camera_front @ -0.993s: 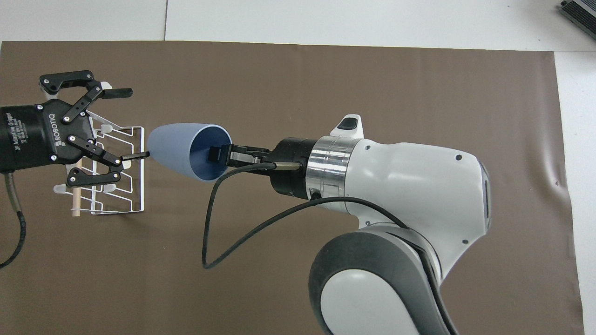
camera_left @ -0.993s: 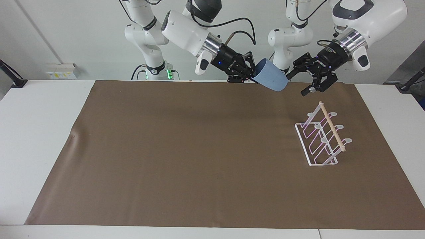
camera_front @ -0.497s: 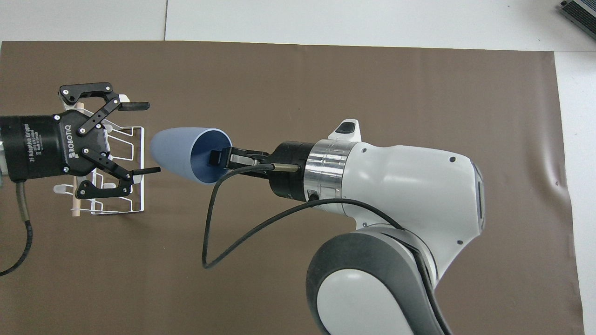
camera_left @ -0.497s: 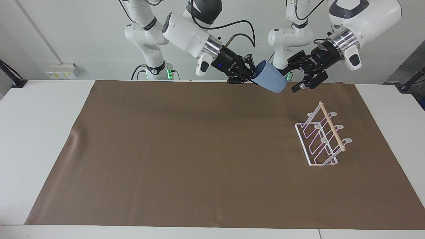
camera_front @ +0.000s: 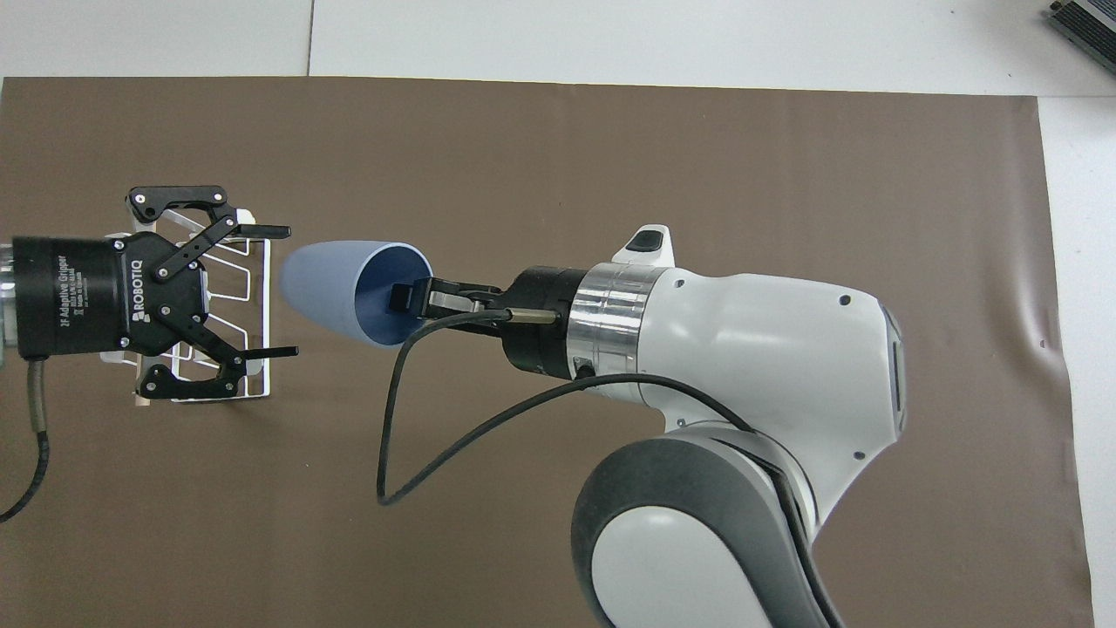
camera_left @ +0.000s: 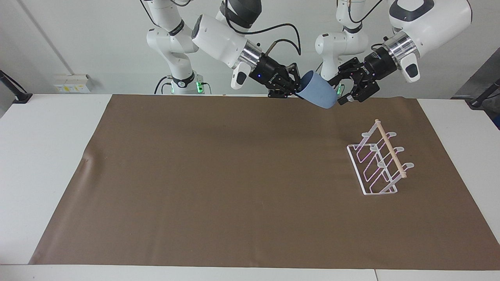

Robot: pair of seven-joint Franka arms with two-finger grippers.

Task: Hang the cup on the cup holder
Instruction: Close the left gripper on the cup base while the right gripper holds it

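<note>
A light-blue cup [camera_left: 318, 93] [camera_front: 331, 281] is held up in the air on its side over the robots' edge of the brown mat. My right gripper [camera_left: 297, 89] [camera_front: 410, 296] is shut on its rim, one finger inside the mouth. My left gripper [camera_left: 336, 93] [camera_front: 286, 292] is open, its two fingertips standing on either side of the cup's narrow base; I cannot tell whether they touch it. The white wire cup holder [camera_left: 377, 164] [camera_front: 266, 375] with a wooden dowel stands on the mat toward the left arm's end, largely covered by the left gripper in the overhead view.
A brown mat [camera_left: 218, 175] covers most of the white table [camera_left: 43, 156]. A black cable [camera_front: 384, 436] loops from the right wrist above the mat.
The left gripper has moved in toward the cup, so its open fingers now line up with the cup's base. The right gripper and cup have barely shifted.
</note>
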